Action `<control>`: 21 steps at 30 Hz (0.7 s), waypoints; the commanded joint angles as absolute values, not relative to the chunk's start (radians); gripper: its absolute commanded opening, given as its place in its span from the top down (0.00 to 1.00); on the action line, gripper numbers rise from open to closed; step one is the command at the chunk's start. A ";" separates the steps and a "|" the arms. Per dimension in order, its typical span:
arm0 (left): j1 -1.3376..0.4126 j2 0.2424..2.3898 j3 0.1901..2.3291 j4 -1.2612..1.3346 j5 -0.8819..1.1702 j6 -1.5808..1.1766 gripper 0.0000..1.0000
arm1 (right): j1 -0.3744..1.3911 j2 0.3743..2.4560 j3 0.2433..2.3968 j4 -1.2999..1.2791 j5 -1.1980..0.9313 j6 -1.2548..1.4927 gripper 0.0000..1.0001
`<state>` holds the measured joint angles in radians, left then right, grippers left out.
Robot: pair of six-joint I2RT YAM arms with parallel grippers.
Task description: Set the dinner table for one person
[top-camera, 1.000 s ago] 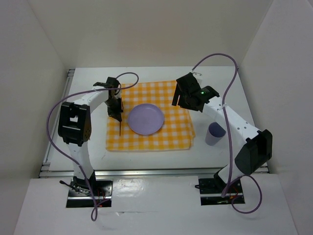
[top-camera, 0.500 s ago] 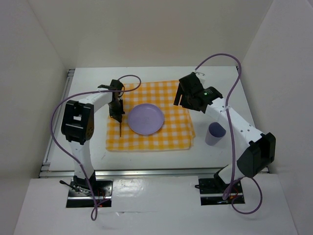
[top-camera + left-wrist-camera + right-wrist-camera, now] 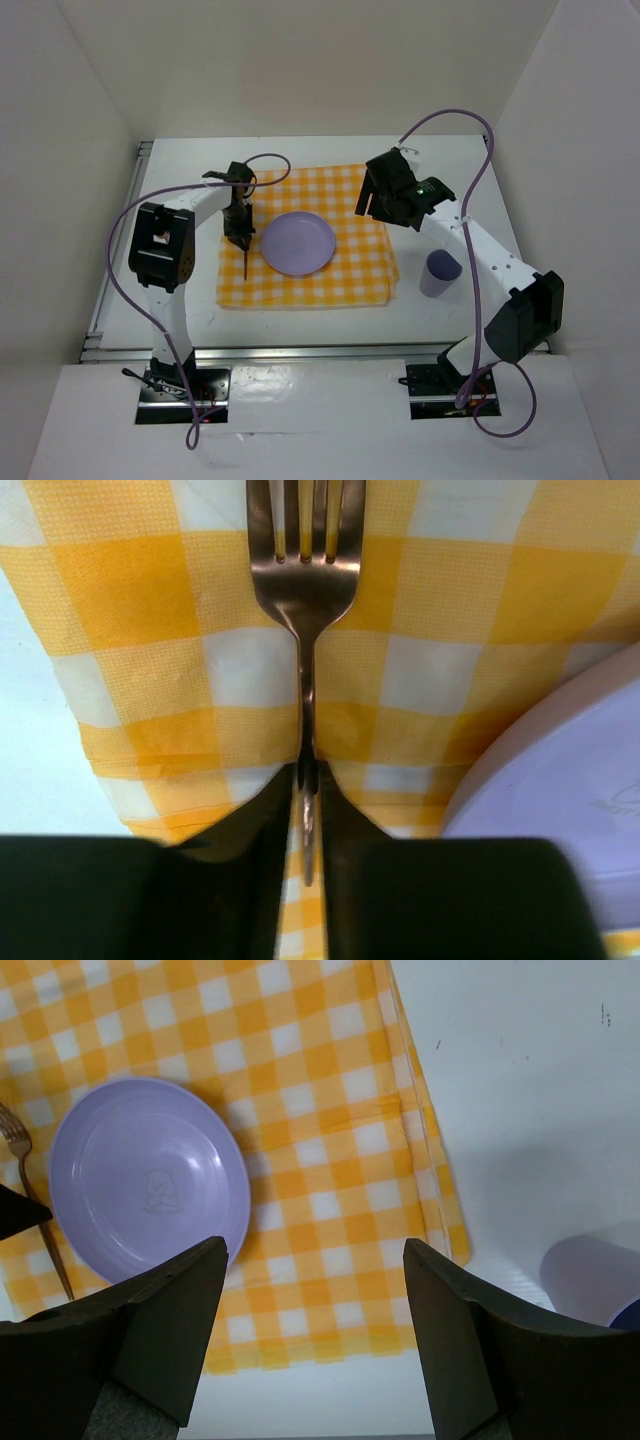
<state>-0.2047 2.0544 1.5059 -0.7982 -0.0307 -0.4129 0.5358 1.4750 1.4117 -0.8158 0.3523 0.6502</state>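
Observation:
The dinner table (image 3: pixel 300 160) is a white tabletop with a yellow-and-white checked cloth (image 3: pixel 340 275) on it. A lilac plate (image 3: pixel 297 243) lies on the cloth's middle. My left gripper (image 3: pixel 240 232) is shut on the handle of a metal fork (image 3: pixel 305 590), held over the cloth's left edge just left of the plate (image 3: pixel 570 780). The fork (image 3: pixel 246 262) points toward the far edge. My right gripper (image 3: pixel 375 200) is open and empty above the cloth's far right corner. In the right wrist view the plate (image 3: pixel 150 1175), the fork (image 3: pixel 30 1210) and a lilac cup (image 3: pixel 595 1280) show.
The lilac cup (image 3: pixel 439 274) stands on the bare table right of the cloth. White walls enclose the table. Metal rails (image 3: pixel 110 290) run along its left and near edges. Purple cables loop over both arms.
My left gripper has shifted slightly with the fork still in it. My right arm moved a little to the right between the earliest frame and now.

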 commanded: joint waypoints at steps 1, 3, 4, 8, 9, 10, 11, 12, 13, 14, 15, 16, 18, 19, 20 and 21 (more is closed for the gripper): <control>-0.207 2.054 1.529 -0.842 -0.034 -0.402 0.70 | 0.531 1.425 1.405 -0.792 0.379 0.661 0.21; -0.207 2.054 1.540 -0.853 -0.025 -0.391 0.54 | 0.531 1.425 1.405 -0.792 0.379 0.661 0.21; -0.207 2.045 1.540 -0.862 -0.025 -0.391 0.50 | 0.531 1.425 1.405 -0.792 0.379 0.661 0.21; -0.207 2.033 1.552 -0.873 -0.025 -0.391 0.42 | 0.531 1.425 1.414 -0.792 0.379 0.661 0.21; -0.207 2.016 1.552 -0.882 -0.025 -0.382 0.42 | 0.531 1.425 1.414 -0.792 0.379 0.652 0.21; -0.207 2.005 1.563 -0.882 -0.025 -0.382 0.42 | 0.531 1.434 1.414 -0.792 0.379 0.652 0.21; -0.207 1.978 1.575 -0.882 -0.034 -0.382 0.42 | 0.531 1.434 1.414 -0.792 0.379 0.652 0.21; -0.198 1.962 1.585 -0.891 -0.044 -0.382 0.42 | 0.531 1.434 1.414 -0.792 0.379 0.652 0.21; -0.198 1.944 1.595 -0.891 -0.076 -0.382 0.42 | 0.531 1.434 1.414 -0.792 0.379 0.652 0.21; -0.198 1.924 1.606 -0.872 -0.096 -0.382 0.42 | 0.531 1.434 1.414 -0.792 0.370 0.652 0.21; -0.171 1.881 1.606 -0.853 -0.112 -0.382 0.42 | 0.531 1.434 1.414 -0.792 0.370 0.652 0.21; -0.152 1.862 1.588 -0.832 -0.126 -0.402 0.42 | 0.531 1.434 1.414 -0.792 0.370 0.652 0.21; -0.057 1.850 1.588 -0.815 -0.137 -0.437 0.44 | 0.531 1.434 1.404 -0.782 0.360 0.652 0.21; -0.019 1.850 1.588 -0.815 -0.137 -0.455 0.44 | 0.522 1.434 1.404 -0.782 0.360 0.652 0.21; 0.018 1.850 1.588 -0.824 -0.137 -0.481 0.44 | 0.522 1.434 1.404 -0.782 0.360 0.652 0.21; 0.090 1.864 1.588 -0.833 -0.137 -0.491 0.45 | 0.522 1.434 1.404 -0.782 0.360 0.652 0.21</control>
